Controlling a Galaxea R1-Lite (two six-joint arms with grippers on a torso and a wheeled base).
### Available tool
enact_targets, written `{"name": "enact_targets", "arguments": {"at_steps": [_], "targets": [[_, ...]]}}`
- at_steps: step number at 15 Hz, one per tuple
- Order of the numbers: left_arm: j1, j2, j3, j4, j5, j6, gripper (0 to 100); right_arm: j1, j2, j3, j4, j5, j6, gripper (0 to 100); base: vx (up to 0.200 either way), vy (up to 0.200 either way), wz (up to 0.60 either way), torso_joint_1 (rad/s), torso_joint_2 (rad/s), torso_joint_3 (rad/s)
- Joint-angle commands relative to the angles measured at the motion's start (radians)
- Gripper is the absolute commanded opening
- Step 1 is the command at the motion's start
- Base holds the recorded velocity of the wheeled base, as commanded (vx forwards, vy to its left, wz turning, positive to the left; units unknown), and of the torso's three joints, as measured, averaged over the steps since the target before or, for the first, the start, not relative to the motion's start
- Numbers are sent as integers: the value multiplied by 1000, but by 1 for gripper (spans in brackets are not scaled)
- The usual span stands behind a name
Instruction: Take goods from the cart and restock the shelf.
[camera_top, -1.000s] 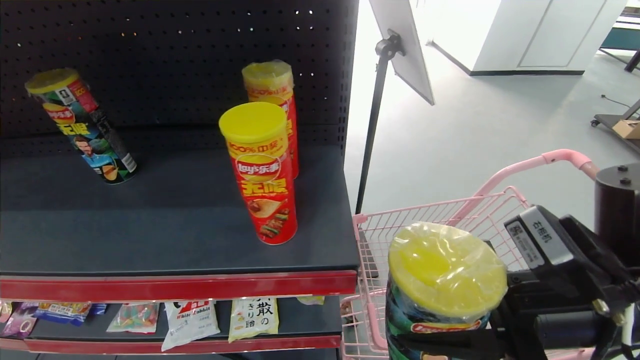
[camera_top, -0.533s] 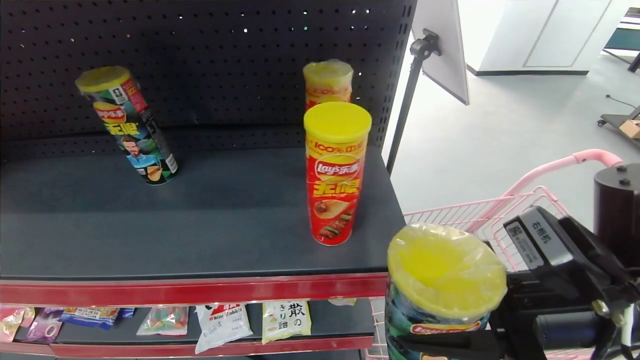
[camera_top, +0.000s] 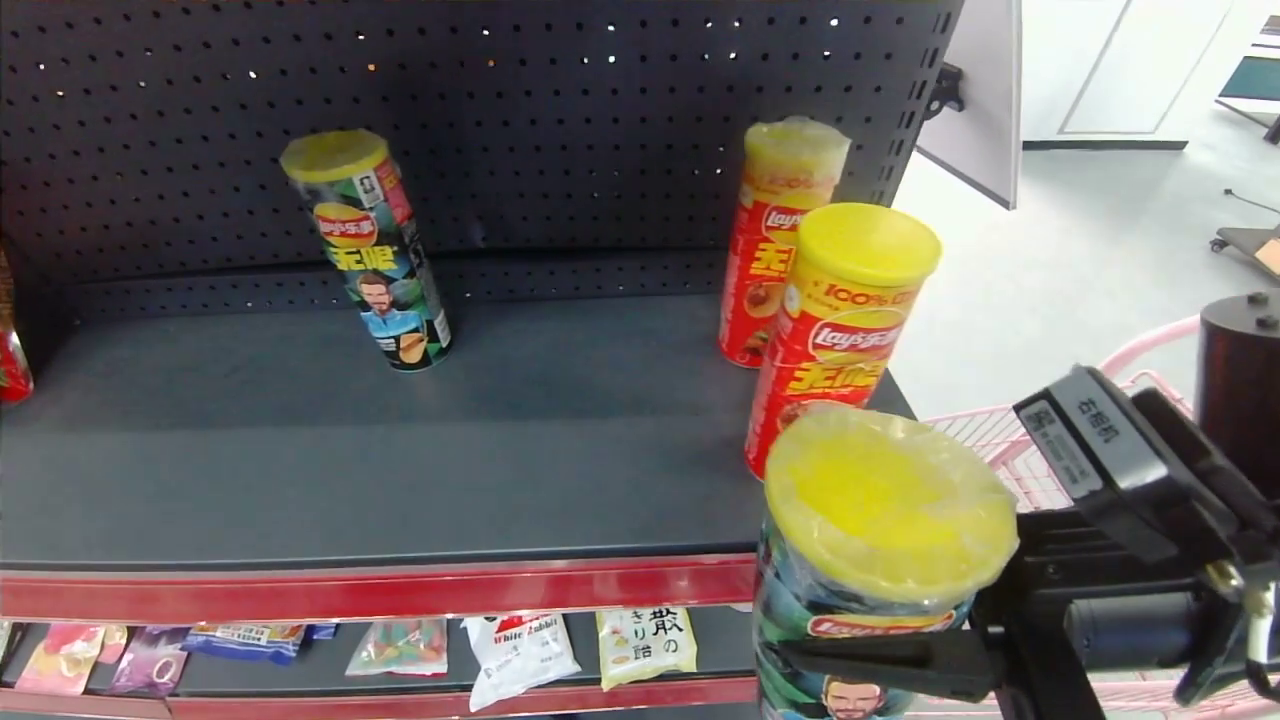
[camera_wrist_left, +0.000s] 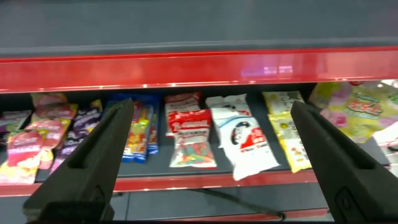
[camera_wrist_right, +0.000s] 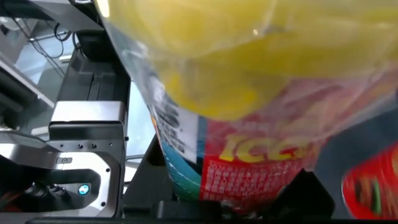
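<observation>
**Right gripper holding a chip can in front of the shelf**

The right gripper (camera_top: 880, 655) is clenched around a green chip can (camera_top: 885, 510) with a yellow lid. The can is upright, in front of the right front corner of the shelf (camera_top: 400, 470) and beside the pink cart (camera_top: 990, 450). The left gripper (camera_wrist_left: 205, 155) is spread wide and holds nothing; it faces the snack bags (camera_wrist_left: 249, 140) on the lower tier. On the upper deck, the nearer red can (camera_top: 840, 330) stands by the right edge, with the farther red can (camera_top: 775, 240) just behind it. A second green can (camera_top: 375, 265) stands well apart to their left, near the pegboard (camera_top: 500, 120).
</observation>
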Motion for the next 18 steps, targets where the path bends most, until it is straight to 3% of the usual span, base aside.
{"name": "enact_targets", "arguments": {"at_steps": [1, 13, 18], "targets": [[1, 1, 0, 0, 0, 0, 100, 6, 21, -28, 2, 0, 0, 0, 0, 200, 0, -2, 2, 2], [1, 1, 0, 0, 0, 0, 100, 29, 39, -42, 0, -9, 2, 0, 0, 200, 0, 4, 3, 4], [1, 1, 0, 0, 0, 2, 100, 29, 36, -34, 0, -9, 2, 0, 0, 0, 0, 0, 0, 0]]}}
